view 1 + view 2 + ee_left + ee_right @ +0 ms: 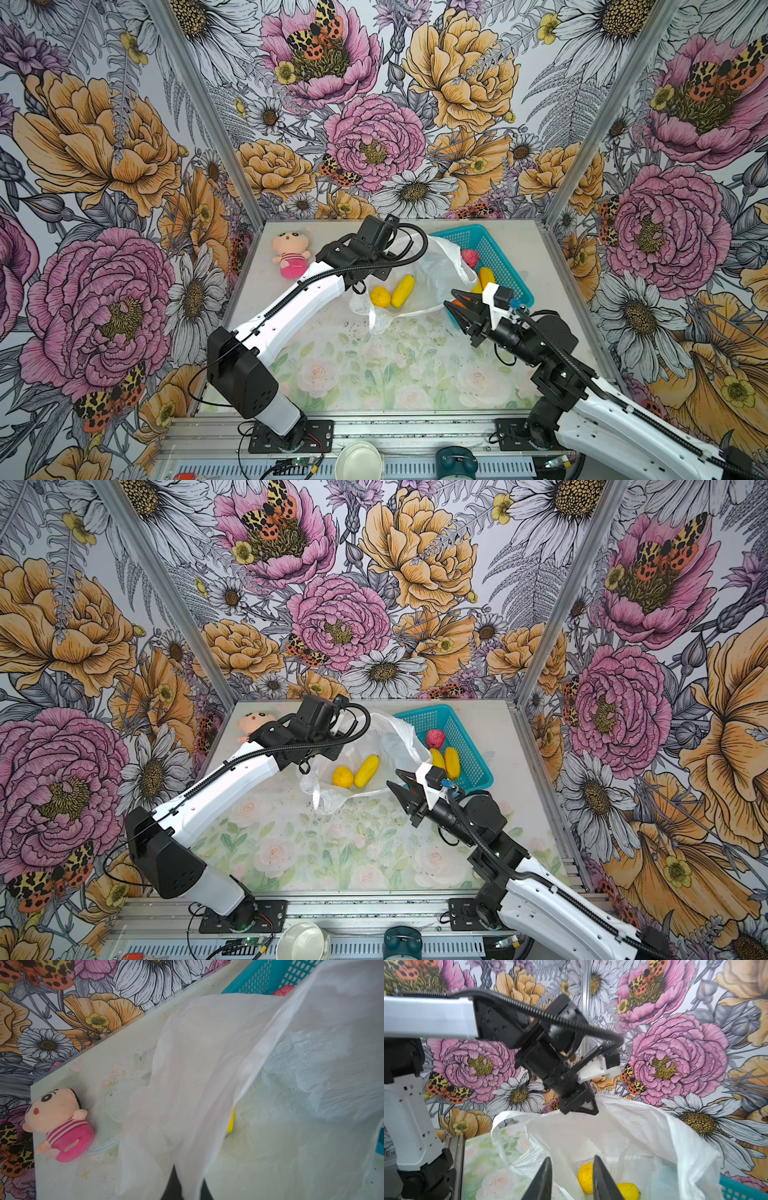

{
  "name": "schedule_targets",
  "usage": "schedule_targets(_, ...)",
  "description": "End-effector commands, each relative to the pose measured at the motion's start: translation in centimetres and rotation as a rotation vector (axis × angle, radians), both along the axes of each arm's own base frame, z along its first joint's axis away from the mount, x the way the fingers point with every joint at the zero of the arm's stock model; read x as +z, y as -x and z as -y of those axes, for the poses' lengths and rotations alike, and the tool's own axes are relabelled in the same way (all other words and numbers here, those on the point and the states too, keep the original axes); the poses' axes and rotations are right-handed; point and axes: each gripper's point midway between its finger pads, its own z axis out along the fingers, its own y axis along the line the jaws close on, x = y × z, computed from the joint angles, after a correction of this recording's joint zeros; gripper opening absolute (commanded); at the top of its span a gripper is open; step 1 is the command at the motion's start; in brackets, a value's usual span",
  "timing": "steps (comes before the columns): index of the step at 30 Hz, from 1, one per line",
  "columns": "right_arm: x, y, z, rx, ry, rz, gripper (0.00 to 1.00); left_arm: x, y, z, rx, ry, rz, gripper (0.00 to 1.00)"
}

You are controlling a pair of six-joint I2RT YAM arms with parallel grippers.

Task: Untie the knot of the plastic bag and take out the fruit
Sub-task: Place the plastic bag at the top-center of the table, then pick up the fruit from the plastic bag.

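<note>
Because the plastic bag stands open only where its far rim is pinched and lifted, everything here depends on that one hold. The bag lies toward the back of the table, just beside a teal basket. Its handles are loose and no tied twist shows. Two pieces of fruit lie touching on the bag's floor: a round yellow fruit and an oblong yellow fruit.

The left gripper is clamped tight on the thin film of the rim. The right gripper points into the mouth, short of the fruit. In the right wrist view its jaws stand a narrow gap apart with nothing between them.

Several things could go wrong:
- **Lost hold:** the film looks slick and could slide out of the left pinch, dropping the mouth over the fruit.
- **Jaws too narrow:** they may fail to straddle either fruit and instead nudge the round one deeper.
- **Caught film:** closing low could catch the bag's floor along with the fruit and drag the whole bag.
- **Snag:** a loose handle loop near the mouth could catch a jaw.

The basket already holds a pink-red ball and yellow pieces. A pink plush doll lies well apart, on the left arm's side.
</note>
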Motion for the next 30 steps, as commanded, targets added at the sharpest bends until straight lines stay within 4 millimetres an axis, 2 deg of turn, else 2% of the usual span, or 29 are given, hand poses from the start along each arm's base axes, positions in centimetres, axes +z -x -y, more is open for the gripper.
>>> schedule_targets(1, -3.8, -2.2, -3.7, 0.015, 0.162, -0.032, 0.32, 1.9, 0.0, -1.2, 0.027, 0.032, 0.045, 0.0)
schedule_targets(4, -7.6, -5.5, -6.6, -0.014, 0.249, -0.108, 0.3, 2.2, 0.0, -1.5, 0.035, 0.025, 0.058, 0.0)
schedule_targets(8, -12.8, -9.3, -8.6, -0.091, 0.343, -0.154, 0.29, 2.5, -0.3, -2.5, 0.067, 0.013, 0.074, 0.0)
schedule_targets(11, -15.5, -9.5, -10.2, -0.023, 0.404, -0.164, 0.31, 3.1, -0.8, -4.0, 0.116, 0.004, 0.097, 0.0)
schedule_targets(13, -16.7, -7.7, -11.4, 0.107, 0.414, -0.142, 0.35, 3.3, -1.1, -4.7, 0.142, 0.017, 0.099, 0.0)
schedule_targets(14, -17.1, -6.7, -11.7, 0.161, 0.412, -0.12, 0.42, 3.4, -1.2, -5.0, 0.15, 0.02, 0.099, 0.0)
schedule_targets(17, -17.5, -6.1, -11.8, 0.175, 0.413, -0.085, 0.6, 3.4, -1.2, -4.8, 0.141, 0.015, 0.102, 0.0)
schedule_targets(20, -17.2, -6.4, -11.7, 0.113, 0.432, -0.051, 0.69, 3.5, -0.7, -3.9, 0.106, 0.013, 0.103, 0.0)
schedule_targets(24, -17.2, -5.6, -12.8, 0.132, 0.472, -0.054, 0.7, 4.4, -0.1, -3.3, 0.081, 0.012, 0.138, 0.0)
schedule_targets(27, -16.1, -6.8, -13.2, 0.053, 0.462, -0.091, 0.64, 6.2, 0.5, -4.2, 0.098, 0.039, 0.212, 0.0)
schedule_targets(30, -14.4, -8.3, -12.5, -0.053, 0.409, -0.12, 0.56, 8.0, 1.4, -5.0, 0.105, 0.058, 0.294, 0.0)
